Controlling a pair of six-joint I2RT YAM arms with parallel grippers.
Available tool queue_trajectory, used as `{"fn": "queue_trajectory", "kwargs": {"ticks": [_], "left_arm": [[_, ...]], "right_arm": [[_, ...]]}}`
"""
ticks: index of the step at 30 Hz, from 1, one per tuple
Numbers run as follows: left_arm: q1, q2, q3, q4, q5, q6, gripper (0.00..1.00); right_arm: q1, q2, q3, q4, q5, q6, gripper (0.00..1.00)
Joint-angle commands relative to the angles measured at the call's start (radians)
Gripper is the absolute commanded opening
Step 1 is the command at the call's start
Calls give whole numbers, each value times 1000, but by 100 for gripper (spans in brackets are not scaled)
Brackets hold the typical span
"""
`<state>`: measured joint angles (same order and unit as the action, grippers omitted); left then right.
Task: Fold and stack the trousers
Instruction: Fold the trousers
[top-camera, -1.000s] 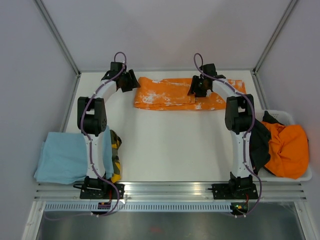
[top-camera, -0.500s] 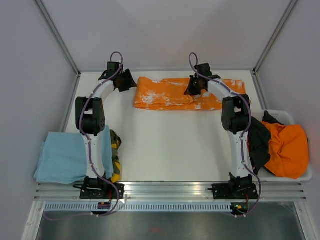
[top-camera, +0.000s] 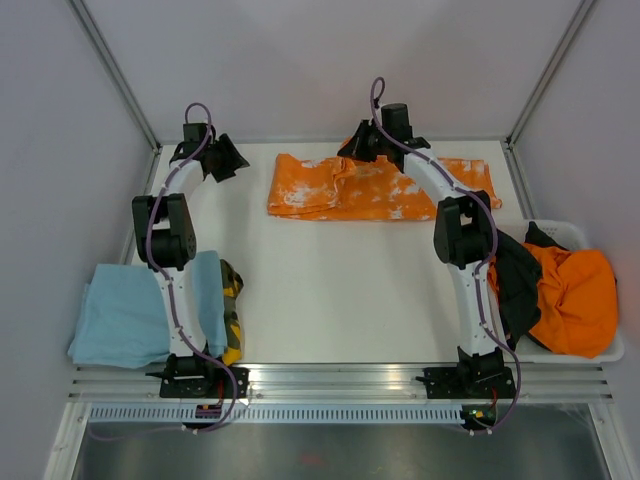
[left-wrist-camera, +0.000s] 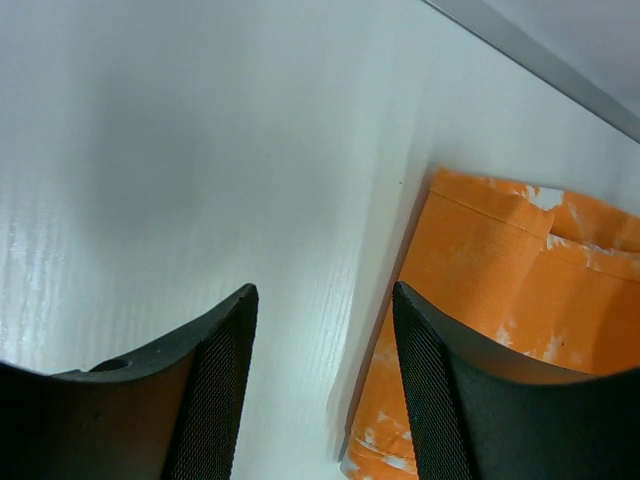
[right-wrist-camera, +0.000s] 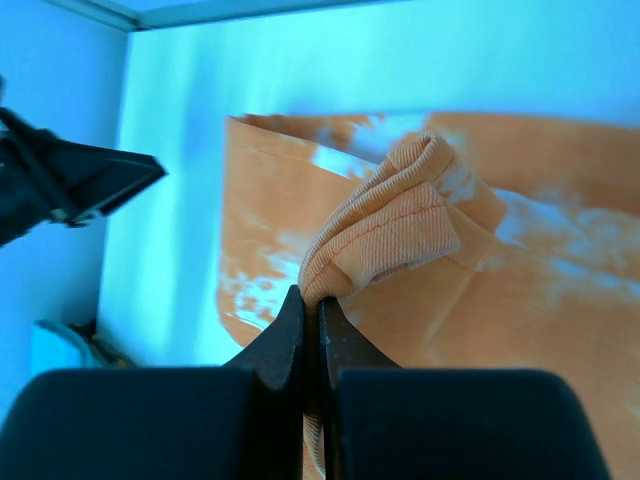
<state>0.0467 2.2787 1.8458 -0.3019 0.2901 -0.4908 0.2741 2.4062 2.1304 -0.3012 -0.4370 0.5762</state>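
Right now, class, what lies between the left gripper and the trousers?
Only a bare strip of white table separates the open left gripper from the trousers, plainest in the top view.

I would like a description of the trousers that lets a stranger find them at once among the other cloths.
Look along the far edge of the white table. The trousers lie spread there, one fold pinched by the right gripper. Unlike the plain orange garment in the bin at the right, they carry white blotches.
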Motion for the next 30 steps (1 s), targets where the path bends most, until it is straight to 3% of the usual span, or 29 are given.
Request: {"fn": "queue_trajectory", "kwargs": {"ticks": [1,12,21,23,27,30], "left_arm": [[10,-45,1,47,27,-37,62],[19,-48,-8,79,83,-69,61],[-21,-45,-33,149,185,-54,62],[-53,-35,-22,135,173,-23,63],[-96,-4,7,95,109,-5,66],[-102,15,10,81,84,3,67]], "right_arm": [[14,-27,59,152,-94,56,0],[-6,-51,-102,-177,148,-174,0],[-84,-47,-121,-283,250,-239,0],[-98,-39,-104,-303,239,-249,6],[-101,-36,-69,-377,288,-308,35],[-102,-45,-53,-423,339,-346,43]]}}
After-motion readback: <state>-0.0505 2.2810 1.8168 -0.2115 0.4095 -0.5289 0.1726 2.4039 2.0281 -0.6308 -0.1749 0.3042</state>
